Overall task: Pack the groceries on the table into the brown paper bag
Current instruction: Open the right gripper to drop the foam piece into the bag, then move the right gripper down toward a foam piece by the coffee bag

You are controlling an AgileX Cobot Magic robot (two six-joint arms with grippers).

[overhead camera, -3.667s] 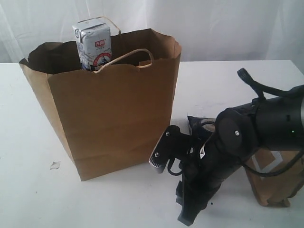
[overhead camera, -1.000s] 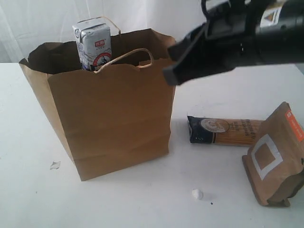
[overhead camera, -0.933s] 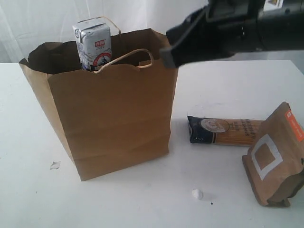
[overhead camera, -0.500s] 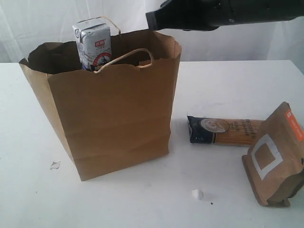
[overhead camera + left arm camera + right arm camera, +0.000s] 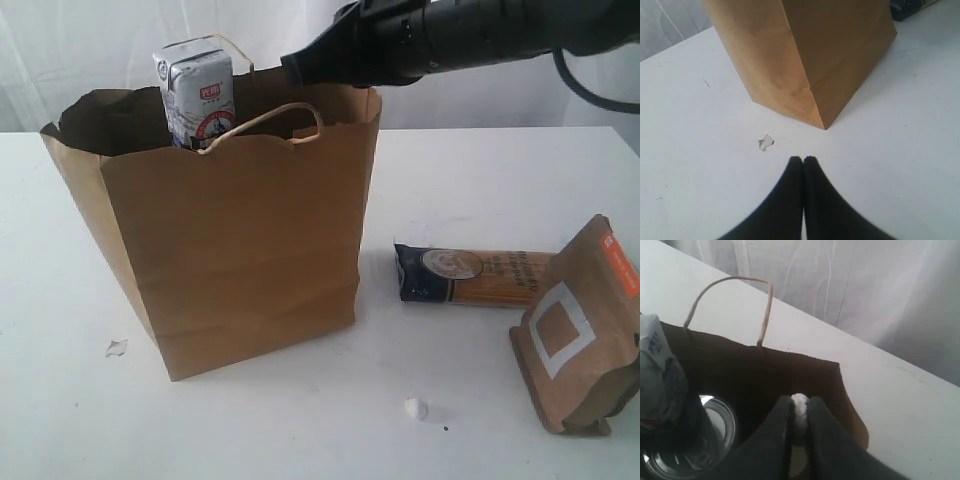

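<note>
Unreadable logo on carton [image 5: 195, 90] (in brown paper bag [image 5: 240, 250]), left fingers [image 5: 795, 169] clenched empty, right fingers [image 5: 785, 415] pinching white lump [image 5: 800, 403] above bag mouth

Brown paper bag [image 5: 240, 250] stands open (carton [image 5: 195, 90] upright inside), a white lump [image 5: 800, 402] above its mouth. Spaghetti packet [image 5: 475, 277] lies beside it, pouch [image 5: 575, 335] beyond.

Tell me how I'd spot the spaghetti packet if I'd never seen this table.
Find the tall brown paper bag standing on the white table. To its right in the exterior view, the spaghetti packet lies flat, between the bag and an upright brown pouch. It alone is long, low and dark blue at the end, with a round picture.
</note>
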